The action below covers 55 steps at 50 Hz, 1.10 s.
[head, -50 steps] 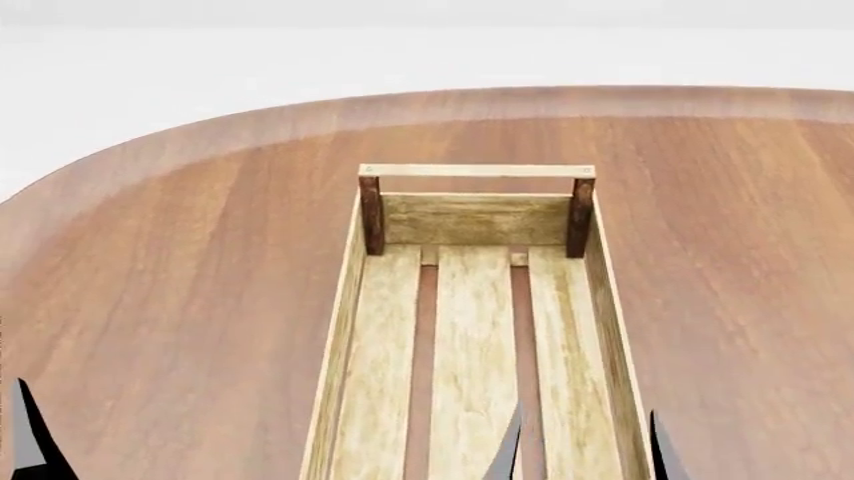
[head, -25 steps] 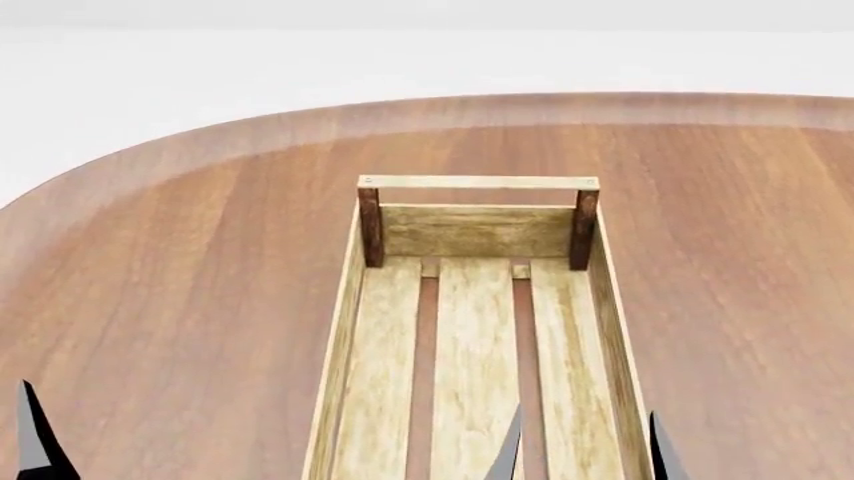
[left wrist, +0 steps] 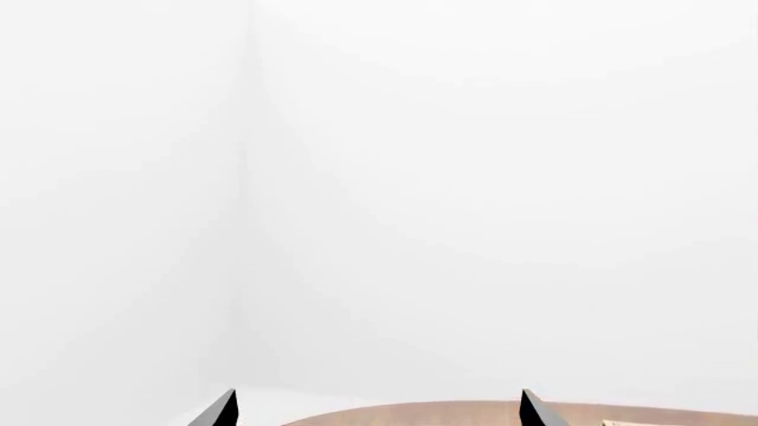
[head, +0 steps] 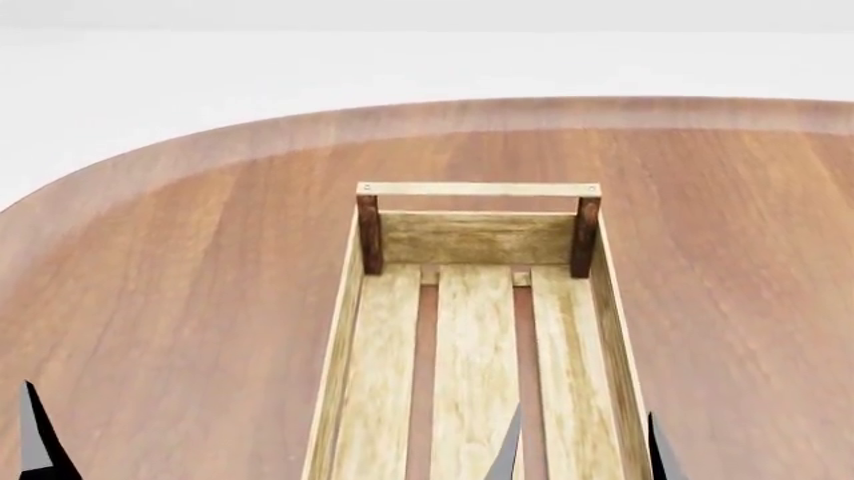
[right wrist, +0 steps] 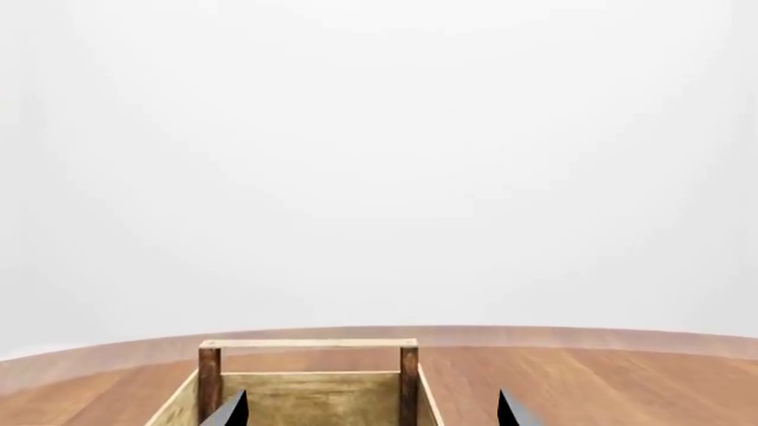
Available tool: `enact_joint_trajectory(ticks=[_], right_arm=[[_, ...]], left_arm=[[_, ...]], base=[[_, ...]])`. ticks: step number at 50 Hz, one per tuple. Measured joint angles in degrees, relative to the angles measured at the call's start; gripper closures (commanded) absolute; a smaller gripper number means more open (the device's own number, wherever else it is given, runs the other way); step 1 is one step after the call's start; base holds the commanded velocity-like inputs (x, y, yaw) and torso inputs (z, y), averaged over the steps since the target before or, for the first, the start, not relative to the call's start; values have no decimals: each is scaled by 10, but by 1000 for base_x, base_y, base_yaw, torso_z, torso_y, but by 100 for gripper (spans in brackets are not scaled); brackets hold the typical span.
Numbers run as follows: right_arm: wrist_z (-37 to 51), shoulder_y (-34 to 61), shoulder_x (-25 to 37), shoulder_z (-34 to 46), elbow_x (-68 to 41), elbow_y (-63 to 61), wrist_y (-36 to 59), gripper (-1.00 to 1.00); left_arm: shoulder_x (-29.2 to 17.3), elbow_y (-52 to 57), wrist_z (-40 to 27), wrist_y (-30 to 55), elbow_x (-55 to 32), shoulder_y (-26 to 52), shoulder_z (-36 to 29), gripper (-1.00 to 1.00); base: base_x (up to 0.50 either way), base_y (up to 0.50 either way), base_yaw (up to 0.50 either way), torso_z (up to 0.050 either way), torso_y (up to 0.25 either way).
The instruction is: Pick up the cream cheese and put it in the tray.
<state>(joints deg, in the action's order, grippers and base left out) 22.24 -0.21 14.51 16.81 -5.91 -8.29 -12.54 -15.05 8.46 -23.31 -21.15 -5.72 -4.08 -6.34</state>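
You are at the search stage: the cream cheese does not show in any of the three views, so nothing can be picked yet. The head view looks down on the far half of the tray (head: pixel 477 330) sitting on the round wooden table (head: pixel 174 260), and the visible part of the tray holds nothing, only bare slats between its low walls, with the handle bar (head: pixel 478 189) across the dark corner posts at the far end. Its near end is cut off below the frame, so you cannot say what lies there.

Your right gripper (head: pixel 581 450) has its fingertips spread apart and empty, poking up over the near part of the tray; the right wrist view confirms the gap, with the tray's far end between the tips. Your left gripper (left wrist: pixel 375 410) is also spread wide and holds nothing, out over the table to the left, its camera facing mostly blank wall.

The box is probably nearer you or off to a side. Your next move calls for bringing the head or torso down or back until the box comes into view, before committing either arm.
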Motion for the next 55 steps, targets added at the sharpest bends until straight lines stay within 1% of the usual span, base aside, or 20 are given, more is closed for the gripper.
enact_joint_trajectory(ticks=[19,37,55], right_arm=[[3,3,2,5,-2,6,-5,-100],[6,6,5,11,-1,3,-2,-100],[19,5,6,13,11,7,-9,-100]], left_arm=[[-2,-5,-3,-2,-1,3,-5,-100],[-5,-4,-7,0,-2,4,-9,-100],[-8,-7,-9,-2,-4,5,-13,-100]], base=[[10,0,0,0,0],[168,0,0,0,1],[0,0,0,0,0]])
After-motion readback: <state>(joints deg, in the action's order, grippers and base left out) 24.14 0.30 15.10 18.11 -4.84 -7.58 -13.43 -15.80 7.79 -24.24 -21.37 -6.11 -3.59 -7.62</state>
